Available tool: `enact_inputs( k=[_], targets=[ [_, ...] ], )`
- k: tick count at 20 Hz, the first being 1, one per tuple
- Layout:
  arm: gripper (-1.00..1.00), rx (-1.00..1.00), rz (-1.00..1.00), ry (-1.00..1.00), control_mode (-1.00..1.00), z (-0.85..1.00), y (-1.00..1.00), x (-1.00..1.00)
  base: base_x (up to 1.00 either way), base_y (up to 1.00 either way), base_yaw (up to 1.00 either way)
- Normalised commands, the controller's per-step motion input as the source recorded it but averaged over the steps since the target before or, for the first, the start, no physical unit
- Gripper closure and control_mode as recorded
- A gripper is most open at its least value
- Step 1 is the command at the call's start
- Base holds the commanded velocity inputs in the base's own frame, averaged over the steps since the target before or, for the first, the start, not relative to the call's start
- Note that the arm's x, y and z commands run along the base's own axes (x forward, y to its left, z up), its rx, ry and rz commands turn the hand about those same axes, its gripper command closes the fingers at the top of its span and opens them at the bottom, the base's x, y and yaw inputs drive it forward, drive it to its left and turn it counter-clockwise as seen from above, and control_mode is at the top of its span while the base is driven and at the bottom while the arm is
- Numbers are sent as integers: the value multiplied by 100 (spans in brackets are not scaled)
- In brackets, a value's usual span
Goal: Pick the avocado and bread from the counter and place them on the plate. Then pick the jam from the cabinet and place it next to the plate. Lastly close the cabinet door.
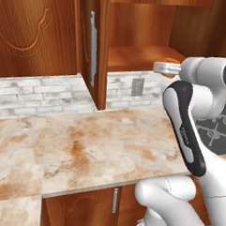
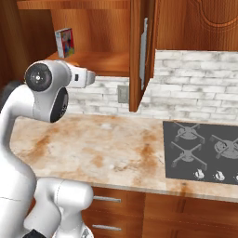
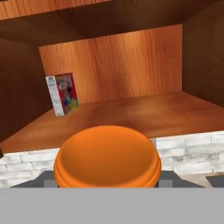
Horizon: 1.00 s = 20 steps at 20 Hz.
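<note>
While the jam (image 3: 107, 155) hangs before the cabinet (image 3: 122, 65): jaws seem pinched on it.
Left: set jam down, shut cabinet door (image 1: 99, 62).

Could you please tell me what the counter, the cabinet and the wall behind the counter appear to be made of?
The counter looks like polished stone: beige marbling with rust-brown veins and a thick pale edge. The cabinet seems to be reddish-brown wood with a smooth finish, as straight grain lines run across its back panel and shelf. The wall looks like whitewashed brick, given its staggered pale blocks and grey joints.
</note>
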Motion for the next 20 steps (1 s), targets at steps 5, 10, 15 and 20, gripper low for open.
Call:
enact_inputs(
  k=[5,10,15,20],
  targets=[
    [100,0,0,1,-100,-32,0,-62,0,0,0],
    [100,0,0,6,-100,-49,0,-36,0,0,0],
    [100,0,0,15,-100,-65,0,-2,0,0,0],
    [100,0,0,16,-100,-62,5,0,0,0,0]
  ],
)
